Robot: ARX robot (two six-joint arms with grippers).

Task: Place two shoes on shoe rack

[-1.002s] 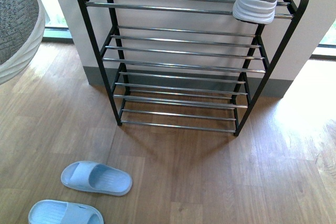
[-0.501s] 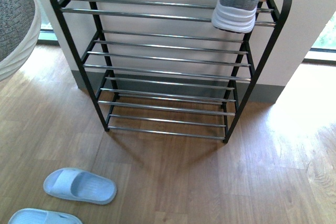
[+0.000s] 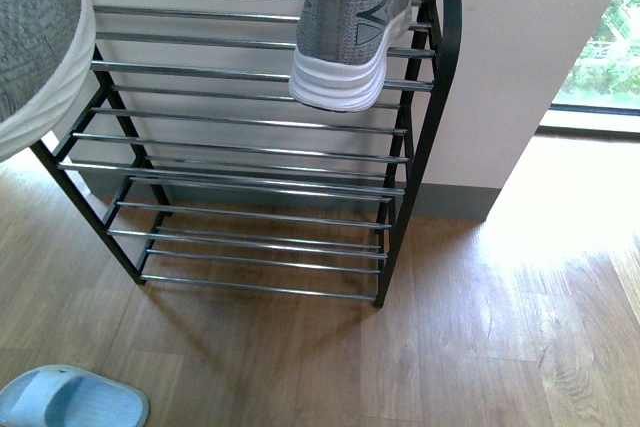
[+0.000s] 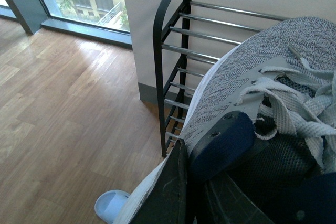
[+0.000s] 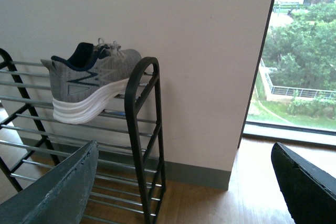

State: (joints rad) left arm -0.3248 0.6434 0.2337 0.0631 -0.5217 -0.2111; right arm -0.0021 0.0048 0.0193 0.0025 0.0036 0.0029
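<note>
Front view: the shoe rack (image 3: 420, 147), a black frame with thin shiny bars, carries the shelved sneaker (image 3: 350, 32) at the right end of its top tier. The shoe is grey knit over a ribbed white sole, and its heel overhangs the front bar. The held sneaker (image 3: 35, 42) looms at upper left. Since half a second ago the rack has slid leftward in frame, and only one pale blue slide (image 3: 70, 402) shows.

Left wrist view: the left gripper (image 4: 197, 190) is clamped on the held sneaker's navy collar.

Right wrist view: the right gripper (image 5: 178, 182) is spread wide and empty, well apart from the shelved sneaker.
</note>
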